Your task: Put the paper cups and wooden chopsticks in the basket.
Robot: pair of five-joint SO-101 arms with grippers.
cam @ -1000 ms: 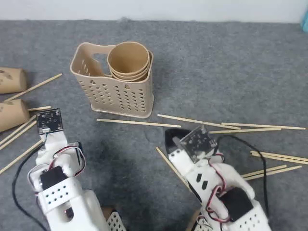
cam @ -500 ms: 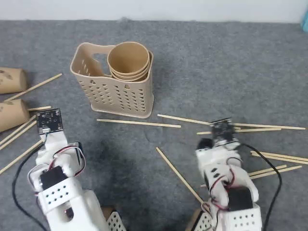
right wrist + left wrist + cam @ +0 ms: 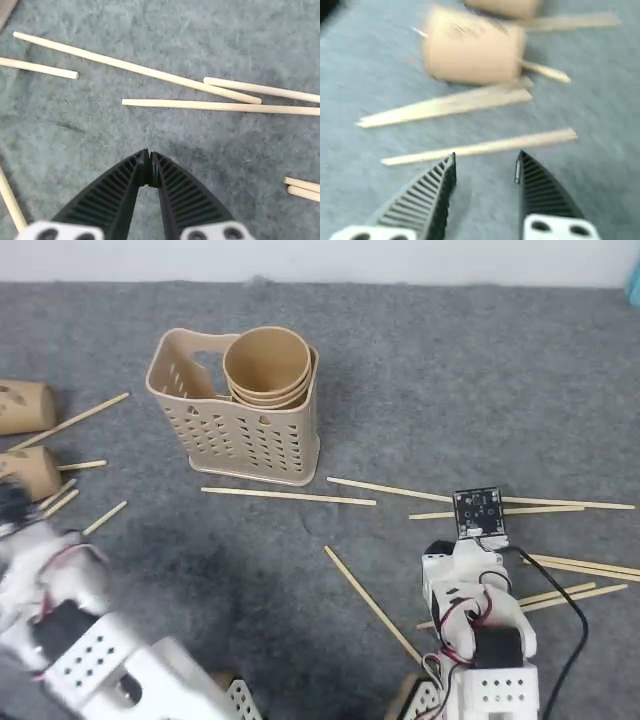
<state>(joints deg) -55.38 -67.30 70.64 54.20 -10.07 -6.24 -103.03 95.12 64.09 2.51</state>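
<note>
Jaws stand spread on the left gripper (image 3: 485, 160) and pressed together on the right gripper (image 3: 150, 152). Some cups (image 3: 267, 365) sit stacked in the basket (image 3: 235, 440); two loose cups (image 3: 32, 472) left of it and the chopsticks (image 3: 288, 496) lie outside.

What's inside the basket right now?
Nested paper cups fill one end of the basket; nothing else shows above the rim. The other end's floor is hidden by the near wall.
</note>
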